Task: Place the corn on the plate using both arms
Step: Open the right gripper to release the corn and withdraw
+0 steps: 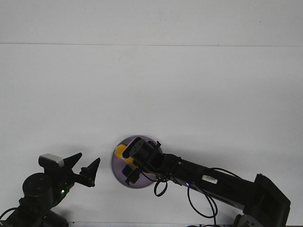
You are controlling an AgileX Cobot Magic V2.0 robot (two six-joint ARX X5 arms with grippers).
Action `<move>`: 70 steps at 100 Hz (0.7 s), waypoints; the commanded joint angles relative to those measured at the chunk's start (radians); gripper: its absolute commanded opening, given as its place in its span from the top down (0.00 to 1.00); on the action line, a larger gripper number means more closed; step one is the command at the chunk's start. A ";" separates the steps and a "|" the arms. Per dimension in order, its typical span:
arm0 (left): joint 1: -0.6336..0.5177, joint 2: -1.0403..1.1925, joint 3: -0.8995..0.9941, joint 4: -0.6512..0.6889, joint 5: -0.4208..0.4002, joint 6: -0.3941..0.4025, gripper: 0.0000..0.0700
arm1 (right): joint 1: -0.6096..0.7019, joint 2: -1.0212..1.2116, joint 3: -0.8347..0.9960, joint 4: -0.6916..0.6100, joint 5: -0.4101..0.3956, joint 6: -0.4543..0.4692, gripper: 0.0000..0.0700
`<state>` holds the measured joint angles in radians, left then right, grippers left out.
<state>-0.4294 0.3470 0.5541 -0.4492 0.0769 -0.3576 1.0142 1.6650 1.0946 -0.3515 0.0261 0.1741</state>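
where right pincer [127, 171] hides corn [121, 151] on plate [115, 168], grip unclear, left pincer [85, 166] spread

The lavender plate [116, 171] lies flat on the white bench, near its front edge and about midway across, a round shallow dish largely covered from above. The yellow corn [120, 150] rests on the plate, from its far-left edge toward the middle; only a short stretch shows.
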 commanded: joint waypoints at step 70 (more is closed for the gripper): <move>-0.003 0.004 0.008 0.040 -0.003 0.010 0.24 | -0.067 -1.172 -0.258 -0.204 0.409 -0.137 0.23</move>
<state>-0.4294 0.3470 0.5541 -0.4240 0.0769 -0.3576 0.9394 0.5789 0.8890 -0.5575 0.4160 0.0479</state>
